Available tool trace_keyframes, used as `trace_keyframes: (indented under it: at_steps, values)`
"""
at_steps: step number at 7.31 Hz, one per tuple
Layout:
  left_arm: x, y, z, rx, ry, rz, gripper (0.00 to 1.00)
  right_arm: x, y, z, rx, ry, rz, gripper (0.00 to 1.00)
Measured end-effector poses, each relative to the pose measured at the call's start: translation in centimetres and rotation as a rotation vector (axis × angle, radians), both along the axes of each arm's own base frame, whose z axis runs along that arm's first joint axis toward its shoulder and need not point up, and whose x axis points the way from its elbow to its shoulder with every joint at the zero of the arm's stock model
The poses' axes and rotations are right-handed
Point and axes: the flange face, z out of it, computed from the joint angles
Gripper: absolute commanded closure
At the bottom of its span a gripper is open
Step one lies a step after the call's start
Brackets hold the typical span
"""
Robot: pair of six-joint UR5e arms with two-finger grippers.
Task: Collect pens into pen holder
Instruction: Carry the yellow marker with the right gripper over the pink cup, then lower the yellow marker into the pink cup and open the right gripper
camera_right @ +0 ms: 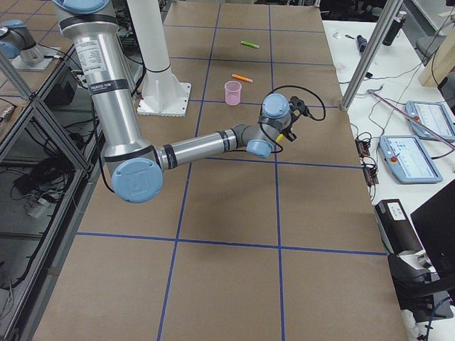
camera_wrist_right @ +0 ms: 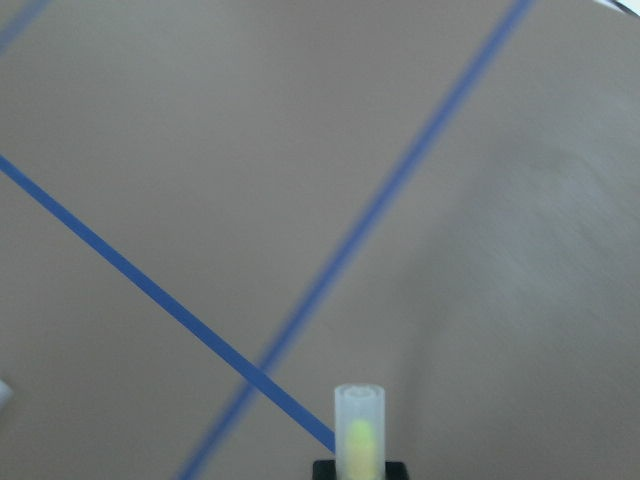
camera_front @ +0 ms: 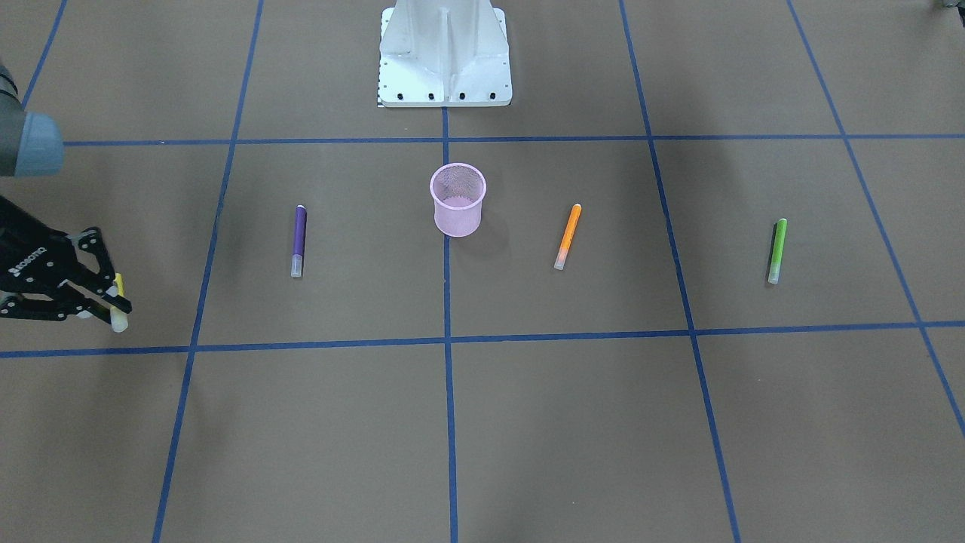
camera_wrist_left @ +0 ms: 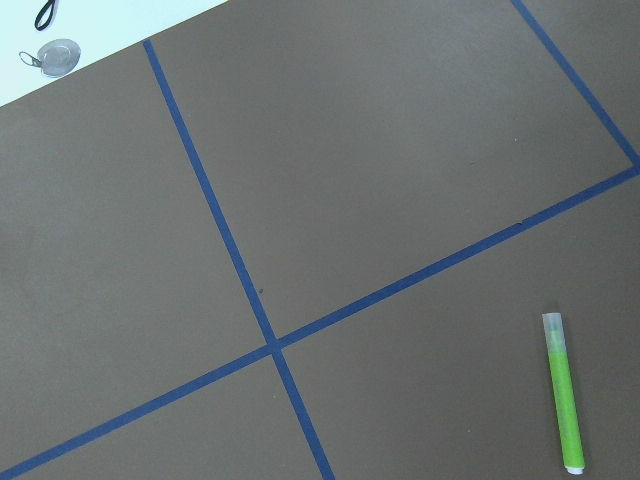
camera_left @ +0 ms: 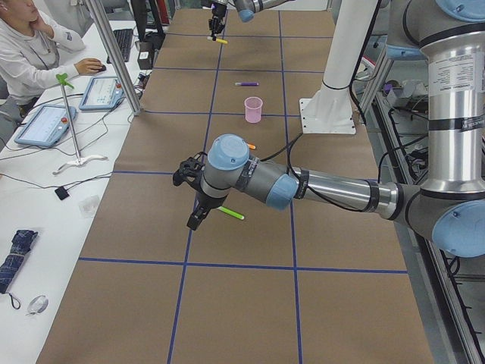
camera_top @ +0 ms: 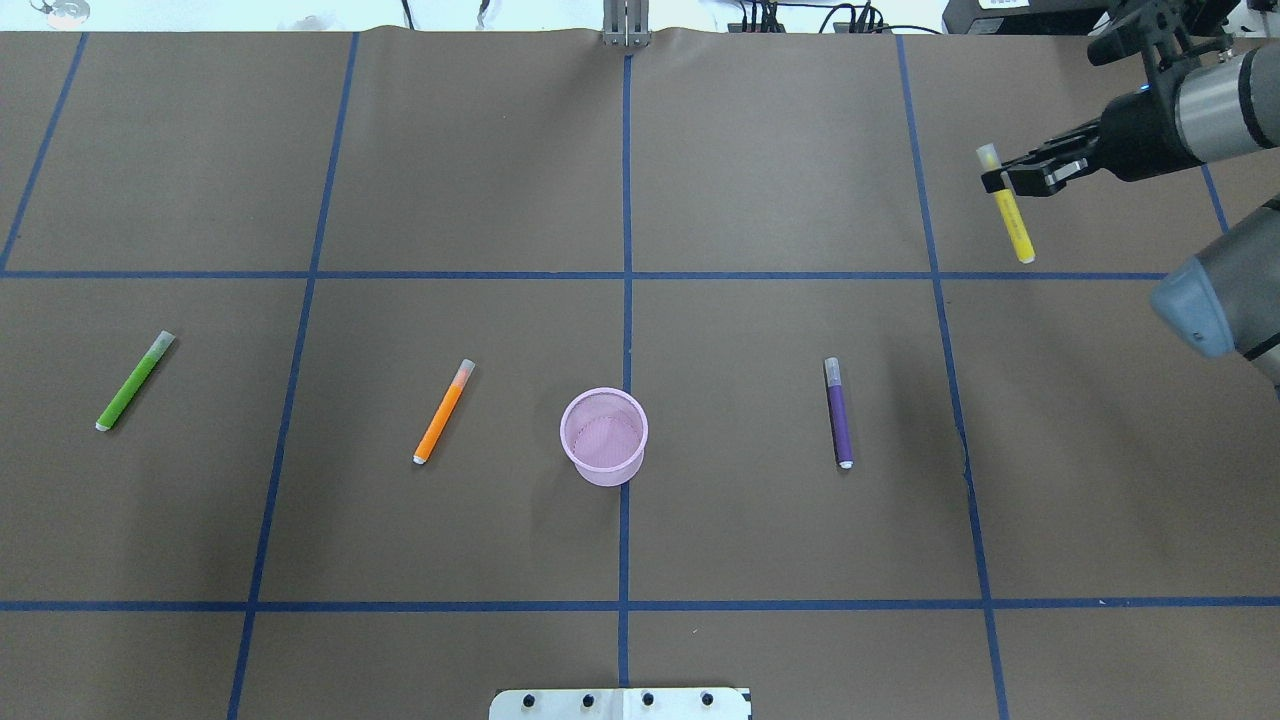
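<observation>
**Yellow pen in the right gripper, three pens on the table**

On my overhead feed the right gripper (camera_top: 1001,182) was out at the far right of the table, its jaws clamped across the yellow pen (camera_top: 1013,218) just below its pale cap. The pen's long coloured end stuck out from the fingers towards the robot's side. The right wrist camera looked straight down the cap, with the brown paper and blue tape lines blurred beyond it, so I read the pen as held off the surface.

The pen holder (camera_top: 605,472) stood upright on the centre tape line, close to the robot's base plate (camera_top: 620,704). The purple pen (camera_top: 838,412) lay on the paper to its right and the orange pen (camera_top: 442,412) to its left, each near the cup but not touching it. The green pen (camera_top: 134,381) lay well apart, far over on the left.

I could see the left gripper (camera_left: 195,218) only from the camera at the table's left end, where it hung pointing down just beside the green pen. I could not tell from there whether its jaws were apart or together. Its own wrist camera showed no fingers, only the green pen in the lower right corner near a crossing of tape lines.
</observation>
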Motion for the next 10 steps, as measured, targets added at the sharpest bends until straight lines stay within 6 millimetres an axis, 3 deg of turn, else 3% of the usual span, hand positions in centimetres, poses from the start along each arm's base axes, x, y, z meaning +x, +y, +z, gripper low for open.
trace_keyframes:
  at_steps: [2,4,6,8,9,10]
  values:
    - [0.0,0.0,0.0,0.001,0.000,0.001,0.00,-6.3,2.9,-6.1,0.106,-0.103,0.067,1.00]
    - [0.1,0.0,0.0,0.000,0.001,0.001,0.00,-13.8,8.2,-11.7,0.156,-0.201,0.150,1.00]
    - [0.1,-0.1,0.2,-0.005,0.001,0.001,0.00,-22.4,14.9,-16.7,0.190,-0.287,0.228,1.00]
    - [0.1,-0.1,0.5,-0.010,0.000,0.002,0.00,-27.5,20.6,-19.6,0.201,-0.334,0.262,1.00]
    - [0.2,-0.1,0.6,-0.013,0.000,0.002,0.00,-28.8,22.3,-20.0,0.214,-0.331,0.261,1.00]
    - [0.2,-0.1,0.6,-0.015,0.000,0.003,0.00,-29.8,23.5,-19.9,0.237,-0.315,0.260,0.57]
